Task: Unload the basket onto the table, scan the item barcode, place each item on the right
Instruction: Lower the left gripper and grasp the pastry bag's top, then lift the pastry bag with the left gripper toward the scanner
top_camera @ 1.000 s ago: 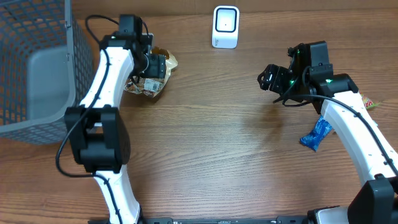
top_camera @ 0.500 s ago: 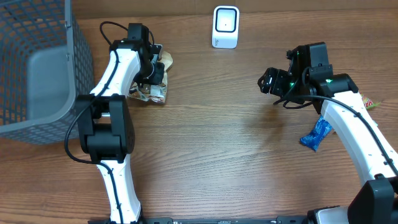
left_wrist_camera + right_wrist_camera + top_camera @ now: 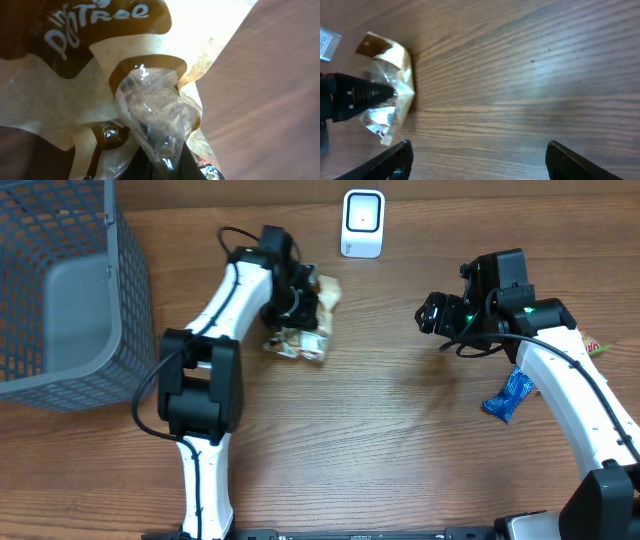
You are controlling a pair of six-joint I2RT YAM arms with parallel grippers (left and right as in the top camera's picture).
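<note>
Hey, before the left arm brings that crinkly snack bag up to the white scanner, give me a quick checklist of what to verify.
1. Left gripper shut on the cream-and-brown crinkly plastic snack bag: ok.
2. Bag in front of the white box-shaped scanner: not ok, in the overhead view it sits to the scanner's lower left.
3. Barcode facing the scanner: cannot tell, no barcode shows in any view.
4. Nothing lying between bag and scanner: ok.
5. Right gripper open and apart from the bag: ok.
</note>
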